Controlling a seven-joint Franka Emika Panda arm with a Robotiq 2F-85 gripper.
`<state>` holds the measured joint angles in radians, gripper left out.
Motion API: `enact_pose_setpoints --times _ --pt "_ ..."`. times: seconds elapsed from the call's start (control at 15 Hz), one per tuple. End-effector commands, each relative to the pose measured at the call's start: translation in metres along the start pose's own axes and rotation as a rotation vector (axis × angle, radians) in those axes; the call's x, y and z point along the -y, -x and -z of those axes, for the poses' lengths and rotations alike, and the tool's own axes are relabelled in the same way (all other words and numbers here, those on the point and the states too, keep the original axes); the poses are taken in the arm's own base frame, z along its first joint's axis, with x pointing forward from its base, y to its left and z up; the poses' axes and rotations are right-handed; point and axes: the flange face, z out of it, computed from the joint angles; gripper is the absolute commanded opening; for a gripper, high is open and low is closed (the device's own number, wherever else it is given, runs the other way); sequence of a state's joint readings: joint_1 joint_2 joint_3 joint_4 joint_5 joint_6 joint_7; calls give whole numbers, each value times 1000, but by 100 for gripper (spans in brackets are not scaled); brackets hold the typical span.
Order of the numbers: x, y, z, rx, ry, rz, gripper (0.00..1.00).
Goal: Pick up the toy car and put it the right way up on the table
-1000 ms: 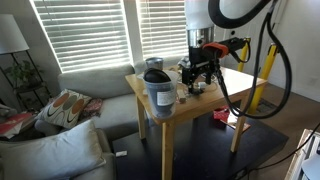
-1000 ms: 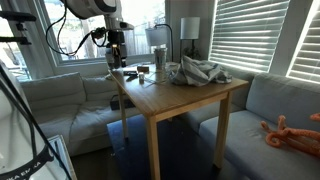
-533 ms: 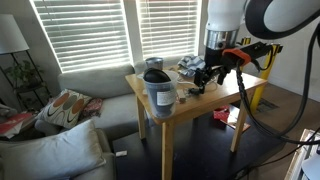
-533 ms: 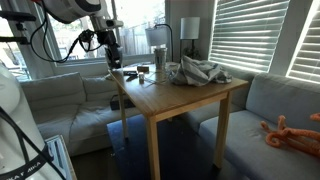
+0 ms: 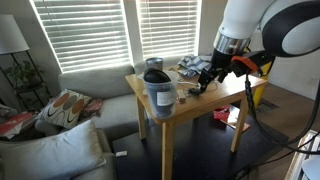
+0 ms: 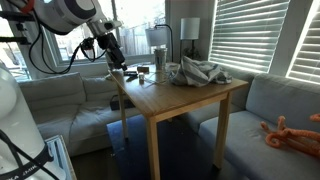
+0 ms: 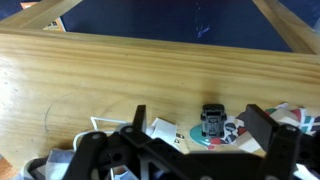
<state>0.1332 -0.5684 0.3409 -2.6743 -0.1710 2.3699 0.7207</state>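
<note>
Pincer (image 5: pixel 204 80) has swung outward, toy car (image 7: pixel 212 120) among paper scraps (image 7: pixel 162 128).

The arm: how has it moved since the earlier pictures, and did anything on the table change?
The arm swung sideways and tilted, so its open fingers now slant toward the table; they hold nothing. The toy car sits on the table. The jug and cloth stayed put.

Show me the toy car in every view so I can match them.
Exterior view: car, a small dark shape under the end effector, on the table's right side.
Exterior view: car likely the dark speck at the table's far left corner; too small to confirm.
Wrist view: car right of centre, low in frame.
Shared landmark: the wooden table.
</note>
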Motion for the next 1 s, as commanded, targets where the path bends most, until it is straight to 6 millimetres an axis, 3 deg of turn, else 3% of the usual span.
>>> enact_pose_setpoints --times 0.0,0.93 --pt "-7 3 -10 -73 -36 15 100" --pt "12 -2 -40 -118 -111 107 100"
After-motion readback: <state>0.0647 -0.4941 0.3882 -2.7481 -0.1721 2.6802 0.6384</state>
